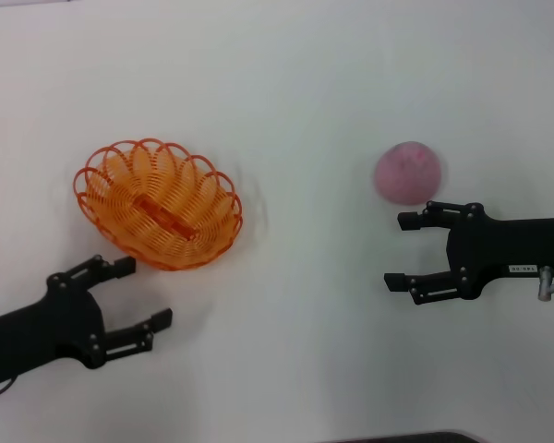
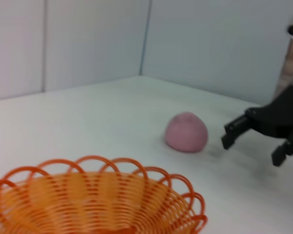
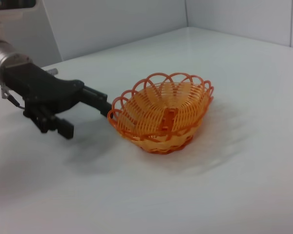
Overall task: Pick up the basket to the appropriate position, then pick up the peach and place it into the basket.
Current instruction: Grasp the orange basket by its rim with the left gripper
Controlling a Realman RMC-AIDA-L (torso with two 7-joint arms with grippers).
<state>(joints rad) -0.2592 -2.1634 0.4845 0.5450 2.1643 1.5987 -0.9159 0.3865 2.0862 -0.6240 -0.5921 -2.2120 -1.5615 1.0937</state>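
From the head view we see the basket (image 1: 158, 204) resting on the white table (image 1: 305, 92) on the left side, its scalloped rim up and its hollow bare. Our left gripper (image 1: 144, 293) sits just nearer than the basket, fingers spread wide, one tip close to the near rim but not touching it. The peach (image 1: 409, 172) lies well to the right, apart from the basket. Our right gripper (image 1: 398, 250) hovers just near of the peach, fingers spread, the upper finger close under the fruit with a sliver of table between.

In the left wrist view we look over the basket's (image 2: 95, 200) looped rim, which fills the near part of the picture. Beyond it the peach (image 2: 186, 132) sits on the table, and the right gripper (image 2: 251, 142) stands beside it, spread and holding nothing.

In the right wrist view the basket (image 3: 162, 111) stands upright on the table, and the left gripper (image 3: 88, 113) reaches toward its rim, spread, one fingertip right at the rim loops; we cannot tell whether it touches.
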